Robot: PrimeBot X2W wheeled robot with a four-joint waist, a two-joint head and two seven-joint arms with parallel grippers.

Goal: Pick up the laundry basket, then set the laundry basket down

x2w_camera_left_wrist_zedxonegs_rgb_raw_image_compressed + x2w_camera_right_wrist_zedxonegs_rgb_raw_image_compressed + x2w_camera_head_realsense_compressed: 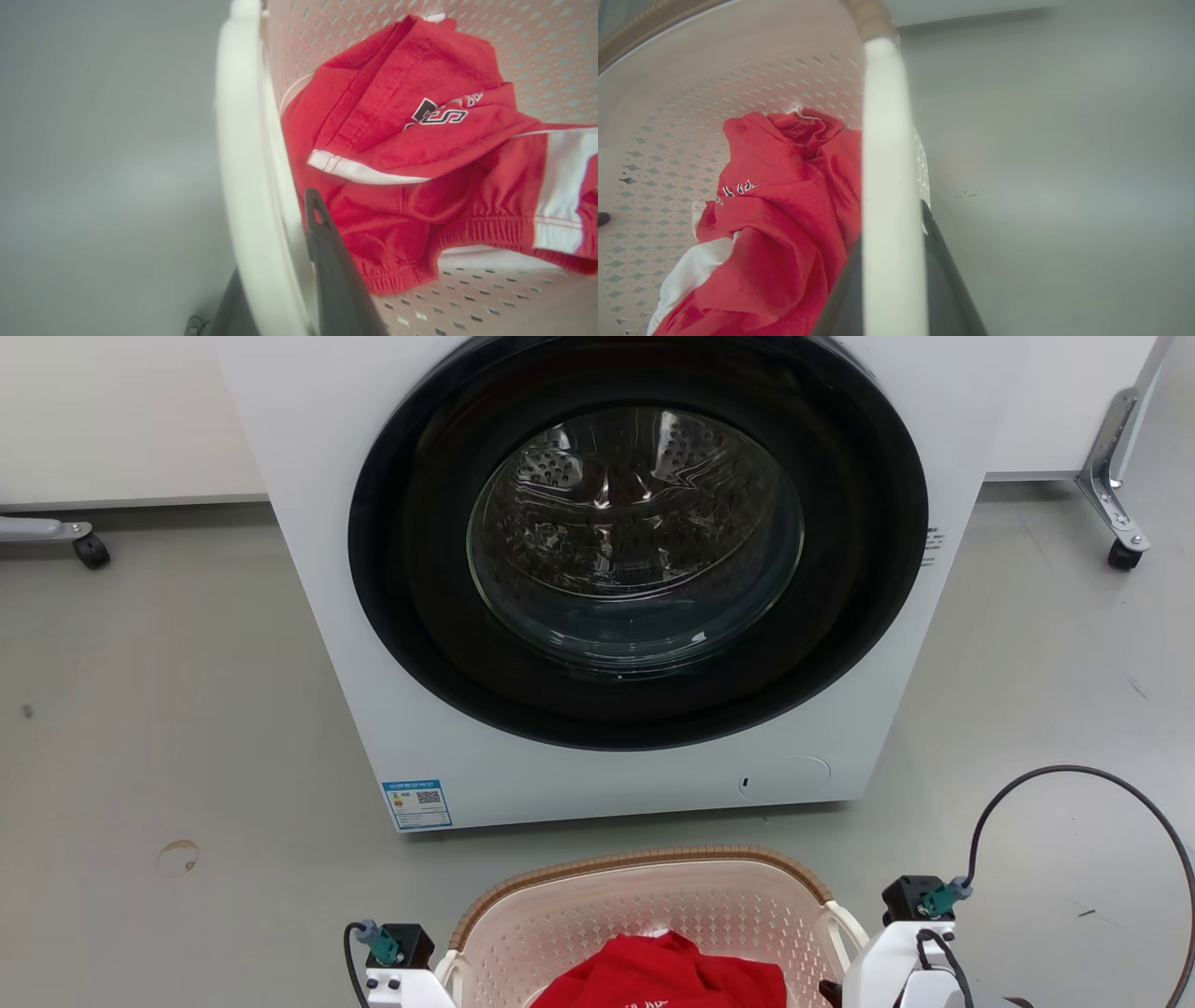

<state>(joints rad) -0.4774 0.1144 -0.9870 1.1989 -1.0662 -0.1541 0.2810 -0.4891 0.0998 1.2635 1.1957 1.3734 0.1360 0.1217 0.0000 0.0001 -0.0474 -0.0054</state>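
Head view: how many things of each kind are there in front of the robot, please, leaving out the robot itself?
washing machine: 1
laundry basket: 1
heap of red clothing: 1
caster wheels: 2
Total: 5

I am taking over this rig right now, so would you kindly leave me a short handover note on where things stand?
Grippers: the left gripper is closed on the left handle of the laundry basket, one finger on each side. The right gripper is closed the same way on the right handle.
Things: the basket sits directly before the washing machine, with a red garment inside.
Done: both handles are gripped. Whether the basket is off the floor cannot be told.
Left: lift if not yet up, then set it down and release.
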